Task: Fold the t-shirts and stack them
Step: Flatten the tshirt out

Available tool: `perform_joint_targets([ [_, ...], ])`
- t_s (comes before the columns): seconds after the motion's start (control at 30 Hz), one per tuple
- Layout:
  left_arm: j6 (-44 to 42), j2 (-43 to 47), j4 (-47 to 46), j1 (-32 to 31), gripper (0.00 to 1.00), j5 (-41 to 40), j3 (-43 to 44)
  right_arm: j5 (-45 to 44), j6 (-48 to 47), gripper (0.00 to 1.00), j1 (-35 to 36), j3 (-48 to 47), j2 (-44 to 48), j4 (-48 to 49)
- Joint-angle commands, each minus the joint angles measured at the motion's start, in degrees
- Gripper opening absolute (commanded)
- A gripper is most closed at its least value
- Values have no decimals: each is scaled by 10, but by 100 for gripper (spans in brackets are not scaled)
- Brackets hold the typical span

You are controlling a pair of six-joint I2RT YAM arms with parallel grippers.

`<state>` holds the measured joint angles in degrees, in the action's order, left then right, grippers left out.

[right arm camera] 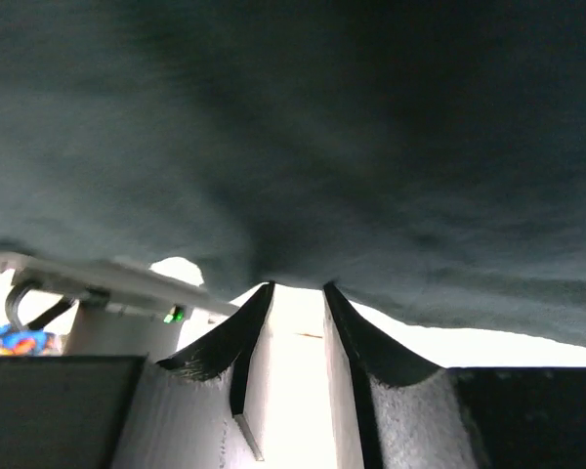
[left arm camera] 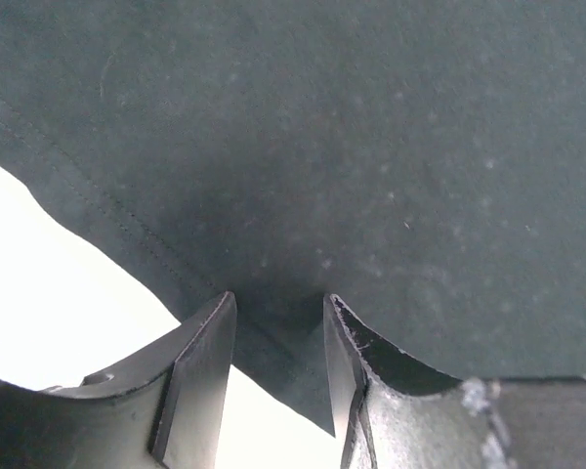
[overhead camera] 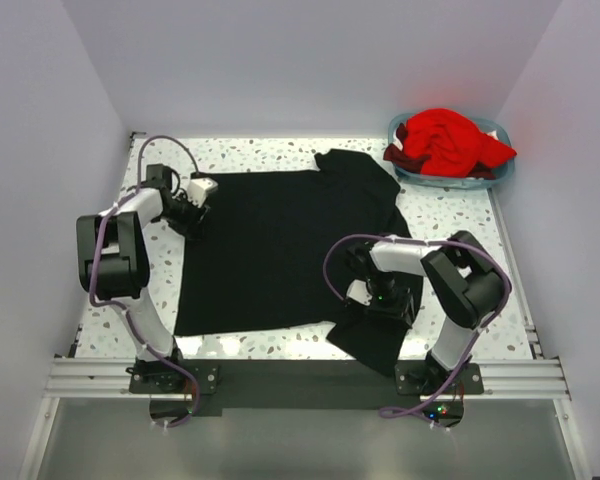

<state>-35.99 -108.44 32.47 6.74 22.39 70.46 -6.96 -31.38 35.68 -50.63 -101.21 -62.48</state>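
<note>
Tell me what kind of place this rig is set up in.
Probably a lab test booth: plain white walls box in a speckled table, with the left arm and right arm bolted to a metal rail.

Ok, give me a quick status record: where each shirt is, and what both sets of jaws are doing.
black t-shirt: spread flat on the table, unfolded
red t-shirt: bunched in the light blue basket, far right corner
left gripper: at the black shirt's left edge, jaws apart with the stitched hem between them
right gripper: at the shirt's near right edge, jaws narrowly apart at the cloth, grip unclear
progress: no fold made, nothing stacked
</note>
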Motion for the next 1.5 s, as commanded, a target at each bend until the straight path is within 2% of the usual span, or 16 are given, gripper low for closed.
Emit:
perform_joint_targets([
  [0.0, 12, 20, -31, 6, 46, -75, -64, 33, -28, 30, 14, -35, 13, -46],
  [0.13, -10, 68, -26, 23, 44, -117, -129, 152, -68, 36, 11, -116, 42, -134],
  [0.23, -14, 90, -11, 42, 43, -132, -131, 203, -59, 39, -37, -212, 58, -158],
  [0.27, -17, 96, 0, 46, 45, -110, -114, 207, -47, 39, -66, -234, 40, -148],
  [0.33, -23, 103, 1, 51, 51, -93, -95, 197, -18, 38, -88, -286, 11, -131],
  [0.4, -23, 97, 18, 50, 54, -48, -44, 143, 5, 35, -105, -319, -26, -68],
  [0.5, 10, 69, 43, 50, 54, -13, 25, 101, 32, 32, -126, -365, -99, -27],
  [0.7, 52, 11, 36, 49, 54, -1, 85, 63, 56, 24, -166, -501, -243, 9],
  [0.87, 82, -32, 14, 42, 53, 0, 98, 42, 51, 21, -178, -543, -296, 9],
  [0.97, 98, -58, 1, 40, 52, -5, 105, 47, 42, 21, -178, -505, -286, 10],
  [1.07, 110, -100, -7, 40, 52, -23, 120, 60, 33, 22, -178, -421, -260, 16],
  [1.17, 111, -129, 3, 38, 52, -28, 150, 84, 29, 23, -178, -402, -248, 5],
  [1.27, 108, -165, 14, 31, 51, -32, 197, 140, 20, 26, -178, -437, -250, -45],
  [1.3, 109, -185, 17, 30, 51, -33, 213, 168, 14, 30, -178, -474, -260, -59],
  [1.47, 110, -237, 49, 27, 51, -24, 343, 212, 7, 33, -186, -642, -308, -110],
])
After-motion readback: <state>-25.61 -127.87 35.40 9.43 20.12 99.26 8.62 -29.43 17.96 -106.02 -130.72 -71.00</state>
